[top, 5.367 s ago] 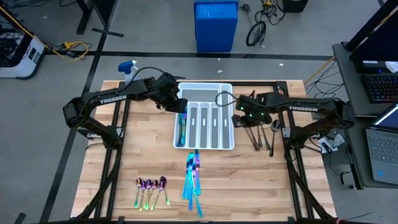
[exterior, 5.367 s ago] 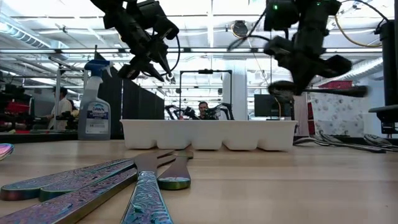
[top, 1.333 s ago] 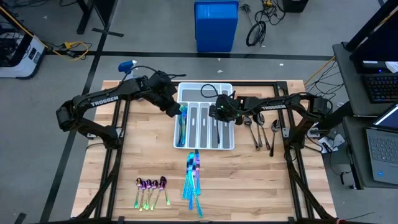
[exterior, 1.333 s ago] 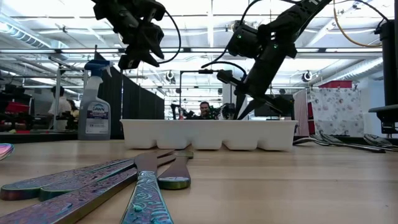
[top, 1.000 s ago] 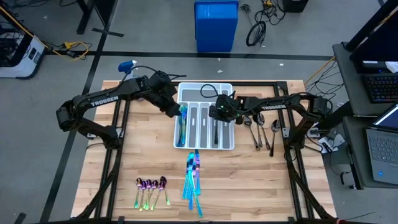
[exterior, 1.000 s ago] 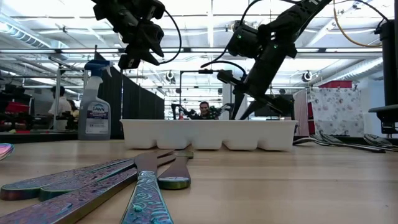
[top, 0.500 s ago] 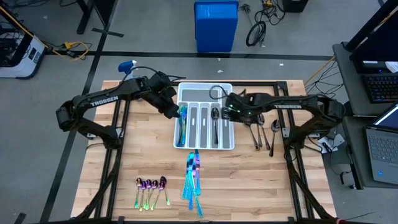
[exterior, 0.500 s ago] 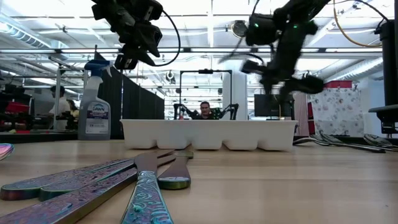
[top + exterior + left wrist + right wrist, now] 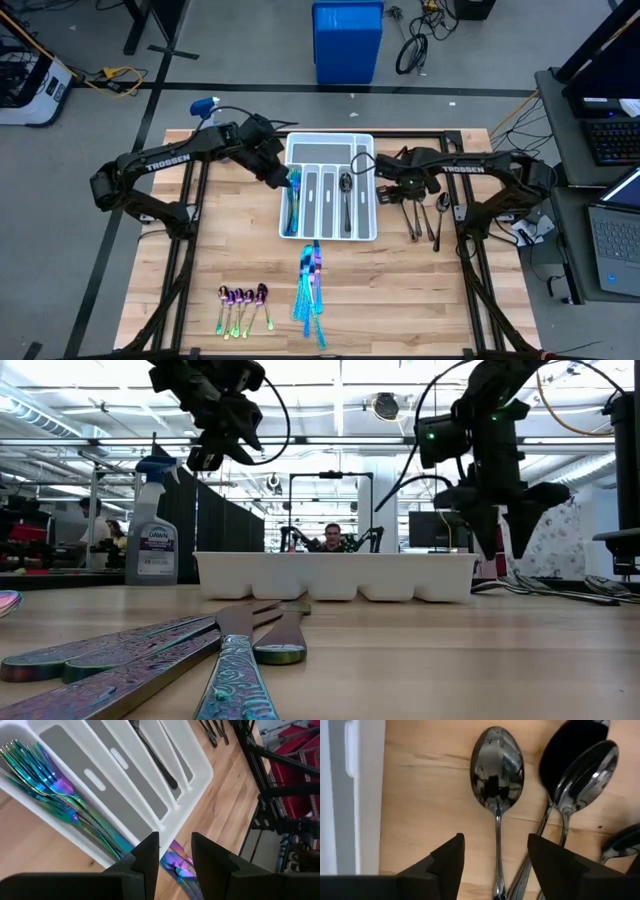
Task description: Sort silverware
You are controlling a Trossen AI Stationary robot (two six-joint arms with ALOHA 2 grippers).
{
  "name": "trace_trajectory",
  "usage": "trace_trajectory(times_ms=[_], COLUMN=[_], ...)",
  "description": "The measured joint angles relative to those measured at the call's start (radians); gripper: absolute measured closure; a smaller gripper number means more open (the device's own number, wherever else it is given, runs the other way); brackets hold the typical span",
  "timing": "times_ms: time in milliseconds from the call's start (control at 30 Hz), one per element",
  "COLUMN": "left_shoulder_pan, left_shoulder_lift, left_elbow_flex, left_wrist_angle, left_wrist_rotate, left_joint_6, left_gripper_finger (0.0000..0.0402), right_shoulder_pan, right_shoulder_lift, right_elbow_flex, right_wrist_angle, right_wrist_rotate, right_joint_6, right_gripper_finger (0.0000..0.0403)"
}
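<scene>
A white tray [image 9: 366,228] stands mid-table. Its left compartment holds blue-teal forks [image 9: 55,795], and a dark spoon [image 9: 345,195] lies in a compartment further right. My left gripper [image 9: 175,840] hangs open above the tray's left side, near the forks [image 9: 292,205], with nothing between its fingers. My right gripper [image 9: 495,845] stands half open, pointing down, over the table just right of the tray [image 9: 383,183]. Below it lie several dark spoons [image 9: 497,765] on the wood [image 9: 418,212]. Iridescent knives [image 9: 310,285] and small rainbow spoons [image 9: 243,300] lie near the front edge.
A spray bottle [image 9: 205,108] stands at the table's far left corner. A blue bin [image 9: 347,42] sits on the floor beyond the far edge. A laptop [image 9: 620,235] rests on a side desk to the right. A person [image 9: 332,538] sits far behind the tray.
My right gripper has let go of the dark spoon, which now lies in the tray. It has drawn out of the tray toward the table's right edge, tipped to point straight down, and opened halfway above the dark spoons on the wood.
</scene>
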Motion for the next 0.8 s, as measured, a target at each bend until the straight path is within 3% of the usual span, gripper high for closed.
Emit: trace_trajectory(times_ms=[533,800], left_shoulder_pan=[0.000,0.000], left_shoulder_lift=[0.000,0.000], left_elbow_flex=[0.000,0.000], left_wrist_angle=[0.036,0.091], left_wrist_rotate=[-0.021,-0.022], left_joint_6=[-0.029,-0.030], left_gripper_finger=[0.0303,0.0303], right_shoulder_pan=[-0.002,-0.006], right_shoulder_lift=[0.001,0.001], right_elbow_flex=[-0.184,-0.216], right_wrist_angle=[0.214,0.296], right_wrist_rotate=[0.039,0.036], right_joint_6=[0.043,0.058], right_gripper_finger=[0.0277,0.0385])
